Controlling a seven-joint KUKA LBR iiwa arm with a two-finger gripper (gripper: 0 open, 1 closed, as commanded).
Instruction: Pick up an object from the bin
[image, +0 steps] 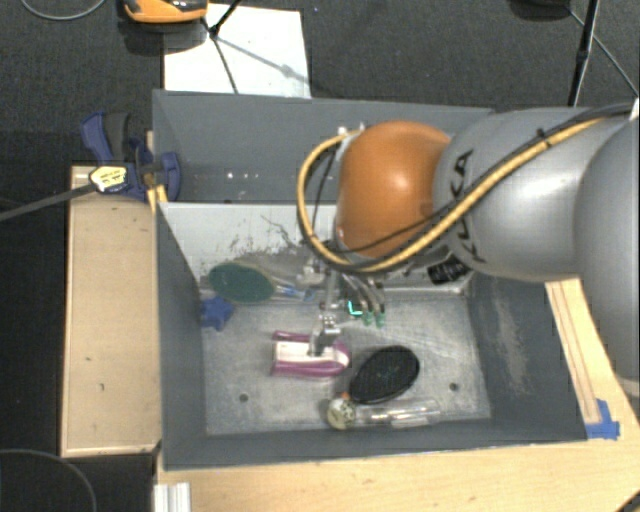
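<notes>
Gripper (327, 338) low over a purple and white thing (300, 360) mid-floor in the bin (180, 330)
It hangs at that thing's right end (touching or just above, I cannot tell), and whether it is apart or closed is hidden too. The thing lies flat with bare floor to its left, which probably suits a straight drop. A black oval (383, 372) sits just beside it, a clear tube (385, 412) nearer the front wall
</notes>
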